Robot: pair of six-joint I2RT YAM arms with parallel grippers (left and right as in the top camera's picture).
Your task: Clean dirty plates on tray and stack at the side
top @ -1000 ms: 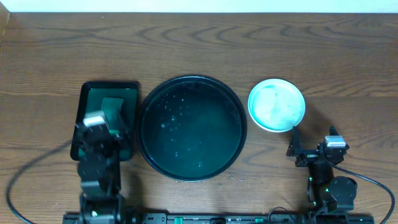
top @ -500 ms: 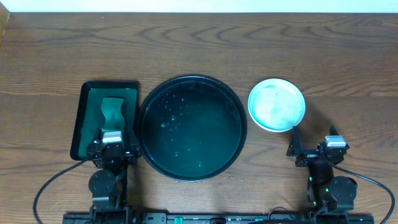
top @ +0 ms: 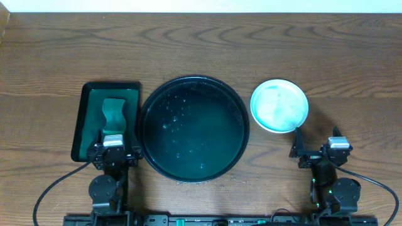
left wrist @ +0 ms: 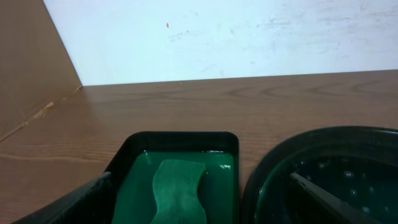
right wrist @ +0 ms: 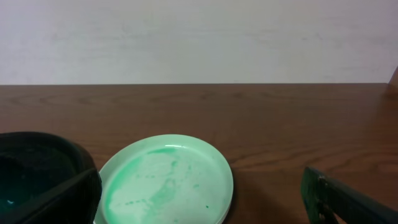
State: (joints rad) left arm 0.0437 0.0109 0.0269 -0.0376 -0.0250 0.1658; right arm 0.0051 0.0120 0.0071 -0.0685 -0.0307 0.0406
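The round black tray (top: 151, 107) sits mid-table, wet and with no plates on it; it also shows in the left wrist view (left wrist: 323, 155) and the right wrist view (right wrist: 31, 155). The pale-teal plates (top: 279, 105) lie to its right on the table, apparently stacked; I cannot tell how many. The top plate (right wrist: 165, 180) has faint green smears. My left gripper (top: 113, 150) is open and empty at the near end of the rectangular tray, as the left wrist view (left wrist: 199, 214) shows. My right gripper (top: 316, 149) is open and empty, just in front of the plates (right wrist: 202, 211).
A rectangular dark green tray (top: 91, 119) lies left of the round tray, with a wavy green sponge (top: 114, 113) in it, also seen in the left wrist view (left wrist: 179, 190). Both arm bases stand at the table's front edge. A wall lies behind the table.
My left arm has drawn back from over the rectangular tray toward the front edge, leaving the sponge in it. The right arm, plates and round tray have not moved.
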